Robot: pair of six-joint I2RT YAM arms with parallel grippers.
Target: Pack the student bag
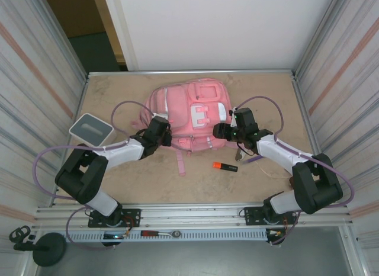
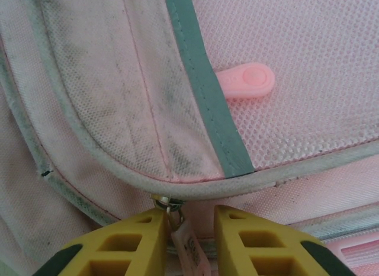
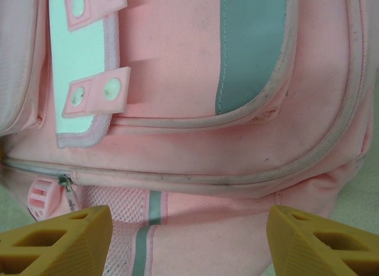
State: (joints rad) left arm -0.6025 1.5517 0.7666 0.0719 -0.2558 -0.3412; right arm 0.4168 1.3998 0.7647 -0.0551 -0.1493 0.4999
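Student bag: lies flat, front up, in the middle of the table in the top view; pockets and white patch face the camera; one pink strap trails from its lower edge toward the bottom of the frame

Left gripper: at the bag's lower left corner in the top view; in the left wrist view its yellow fingers rise from the bottom edge with only a narrow gap between them; a metal ring and pink zip tag sit in that gap; whether the pads actually pinch the tag cannot be told

Right gripper: at the bag's lower right corner in the top view; fingers spread wide, one in each bottom corner of the right wrist view; nothing held, only pink fabric and a grey stripe between them

Pink rubber tab: upper right of the left wrist view, lying on mesh

Orange marker: on the table just below the bag, lower right of centre

Grey box: left side of the table, apart from the bag
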